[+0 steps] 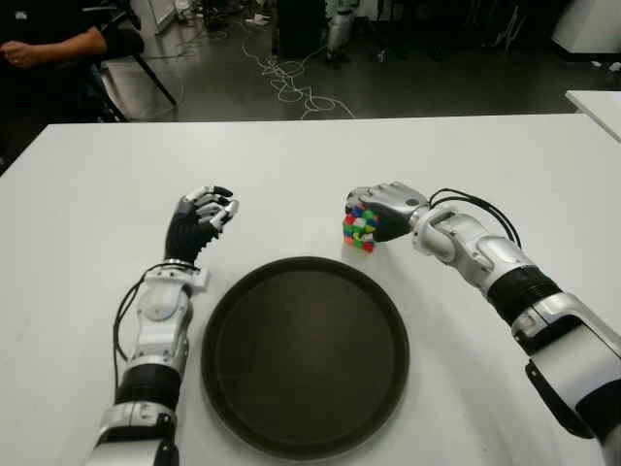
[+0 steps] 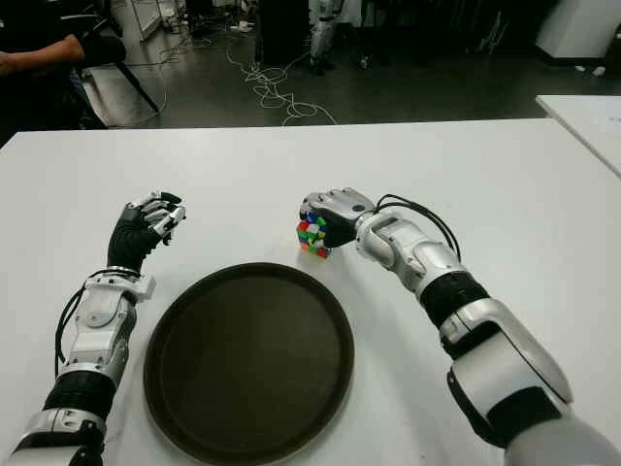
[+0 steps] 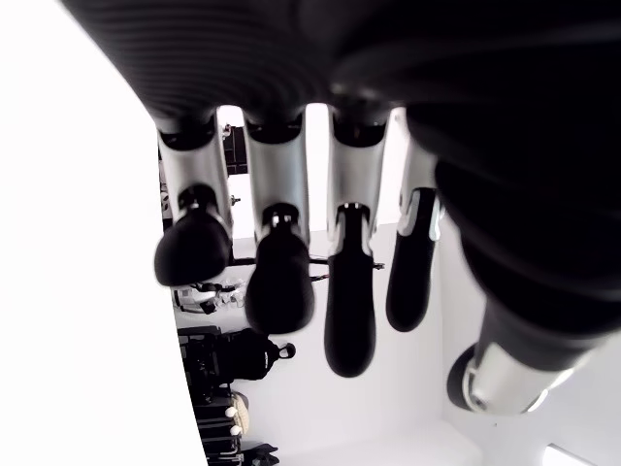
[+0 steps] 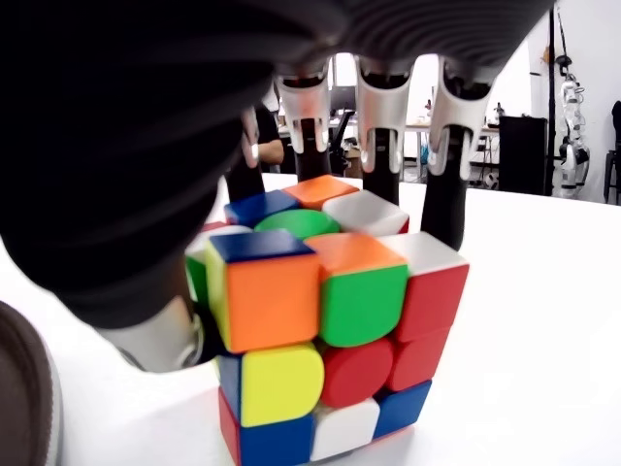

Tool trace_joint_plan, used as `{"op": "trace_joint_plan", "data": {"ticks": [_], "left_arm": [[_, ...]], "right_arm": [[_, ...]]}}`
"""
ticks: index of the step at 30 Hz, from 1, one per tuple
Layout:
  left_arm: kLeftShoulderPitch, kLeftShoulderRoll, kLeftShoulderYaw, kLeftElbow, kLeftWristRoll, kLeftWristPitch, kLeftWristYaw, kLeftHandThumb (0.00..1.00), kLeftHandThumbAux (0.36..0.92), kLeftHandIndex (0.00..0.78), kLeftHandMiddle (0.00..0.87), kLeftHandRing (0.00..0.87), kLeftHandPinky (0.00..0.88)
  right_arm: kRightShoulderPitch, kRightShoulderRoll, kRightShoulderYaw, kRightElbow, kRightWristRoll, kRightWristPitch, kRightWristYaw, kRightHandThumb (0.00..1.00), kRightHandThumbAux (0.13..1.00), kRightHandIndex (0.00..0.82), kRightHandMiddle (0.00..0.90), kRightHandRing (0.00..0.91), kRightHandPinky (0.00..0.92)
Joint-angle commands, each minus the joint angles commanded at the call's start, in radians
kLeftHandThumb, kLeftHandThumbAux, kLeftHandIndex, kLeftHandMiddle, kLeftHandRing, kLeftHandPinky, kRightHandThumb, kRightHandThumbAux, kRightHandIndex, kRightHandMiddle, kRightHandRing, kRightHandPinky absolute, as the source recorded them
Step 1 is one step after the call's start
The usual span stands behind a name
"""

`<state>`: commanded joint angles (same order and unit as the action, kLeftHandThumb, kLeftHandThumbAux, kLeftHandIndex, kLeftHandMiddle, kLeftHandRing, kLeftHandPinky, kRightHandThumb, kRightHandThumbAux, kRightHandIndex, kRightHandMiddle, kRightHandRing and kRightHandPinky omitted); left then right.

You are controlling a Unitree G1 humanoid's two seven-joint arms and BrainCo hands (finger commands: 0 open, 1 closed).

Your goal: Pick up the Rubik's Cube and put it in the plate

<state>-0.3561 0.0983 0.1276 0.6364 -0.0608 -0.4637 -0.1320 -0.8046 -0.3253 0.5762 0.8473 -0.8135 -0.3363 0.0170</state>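
The Rubik's Cube (image 1: 358, 230) stands on the white table (image 1: 291, 175) just beyond the far right rim of the round dark plate (image 1: 225, 301). My right hand (image 1: 383, 212) covers it from above and the right. In the right wrist view, several fingers (image 4: 376, 126) come down behind the cube (image 4: 320, 330) and the thumb presses its near side, so the hand is shut on it. The cube's base still touches the table. My left hand (image 1: 202, 218) shows left of the plate with its fingers (image 3: 281, 282) loosely relaxed and holding nothing.
A person's arm (image 1: 49, 44) shows at the far left beyond the table. Cables (image 1: 291, 83) lie on the floor behind it. The corner of another white table (image 1: 597, 107) stands at the far right.
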Motion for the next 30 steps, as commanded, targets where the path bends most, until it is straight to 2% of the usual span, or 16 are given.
{"op": "trace_joint_plan", "data": {"ticks": [13, 24, 30], "left_arm": [[0.002, -0.001, 0.0, -0.005, -0.008, 0.011, -0.009, 0.844, 0.659, 0.417, 0.566, 0.737, 0.774], [0.002, -0.002, 0.0, -0.001, -0.01, -0.004, -0.013, 0.844, 0.659, 0.42, 0.567, 0.737, 0.768], [0.004, -0.004, 0.0, -0.008, -0.012, 0.009, -0.012, 0.844, 0.659, 0.418, 0.568, 0.736, 0.768]], "right_arm": [[0.0, 0.0, -0.003, -0.01, 0.004, 0.02, 0.015, 0.675, 0.739, 0.397, 0.477, 0.506, 0.517], [-0.003, -0.003, -0.001, -0.003, 0.0, 0.008, -0.002, 0.674, 0.738, 0.4, 0.467, 0.491, 0.509], [-0.005, 0.0, -0.005, 0.008, 0.007, 0.0, -0.003, 0.674, 0.74, 0.398, 0.458, 0.486, 0.504]]}}
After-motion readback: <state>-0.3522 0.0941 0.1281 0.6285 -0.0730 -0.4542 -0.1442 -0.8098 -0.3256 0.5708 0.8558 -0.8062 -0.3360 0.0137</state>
